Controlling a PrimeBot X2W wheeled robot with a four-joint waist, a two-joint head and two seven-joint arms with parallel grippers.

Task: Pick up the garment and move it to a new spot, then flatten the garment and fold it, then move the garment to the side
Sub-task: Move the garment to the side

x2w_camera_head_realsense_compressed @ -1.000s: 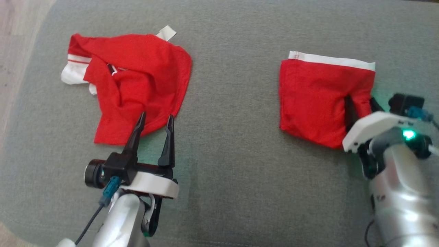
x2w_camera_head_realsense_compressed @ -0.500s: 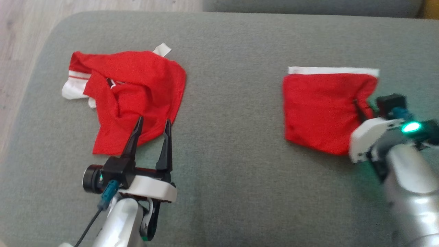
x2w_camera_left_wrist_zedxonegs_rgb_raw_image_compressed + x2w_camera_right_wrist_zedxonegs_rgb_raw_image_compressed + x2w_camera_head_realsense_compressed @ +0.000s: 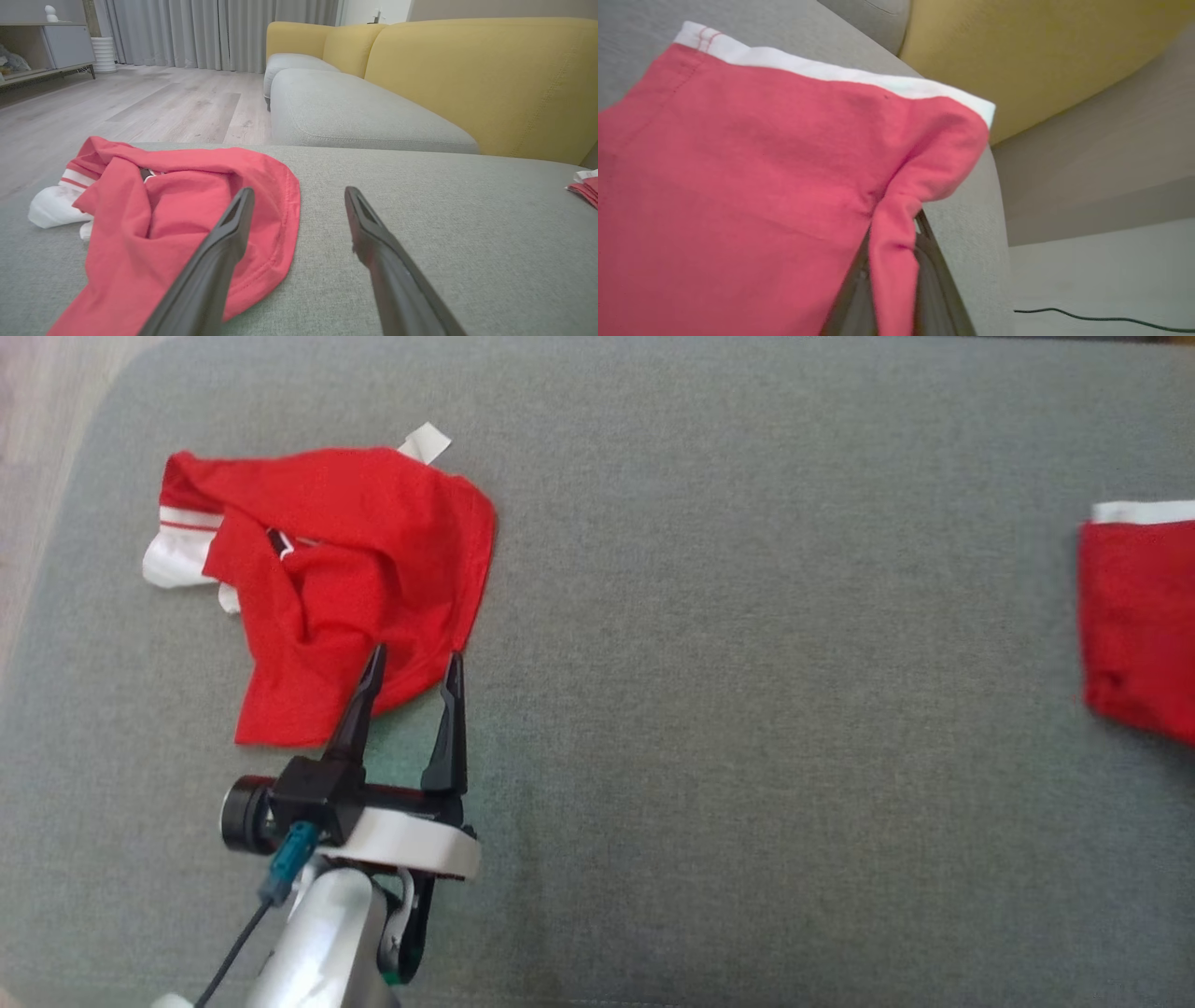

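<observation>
Wooden floor (image 3: pixel 37 429) borders the far left of the head view, beside the rounded corner of a grey seat cushion (image 3: pixel 747 756). On the cushion's left part lies a crumpled red garment (image 3: pixel 345 569), bunched in loose folds, with a white striped cuff (image 3: pixel 173 555) at its left side and a small white tab (image 3: pixel 425 441) at its far edge.

Just below it is the left gripper (image 3: pixel 415 655), jaws spread wide with nothing between them. One finger overlaps the crumpled garment's near hem and the other stands over bare cushion; whether either touches the fabric cannot be told. The left wrist view confirms the spread, one finger (image 3: pixel 219 261) lying across the red cloth and the other beside it.

Bare grey fabric fills the cushion's middle, well apart from both pieces.

At the right edge of the head view lies the folded red garment (image 3: pixel 1139 616) – the task's thing – flat on the cushion, cut off by the frame, with a white band (image 3: pixel 1144 511) along its far side.

In the right wrist view the right gripper (image 3: pixel 896 280) has its jaws pressed together, pinching a raised ridge of the folded red garment near its right corner. Behind it are a yellow backrest (image 3: pixel 1017 56) and – lower right – a thin dark cable (image 3: pixel 1087 318) on a pale floor.
</observation>
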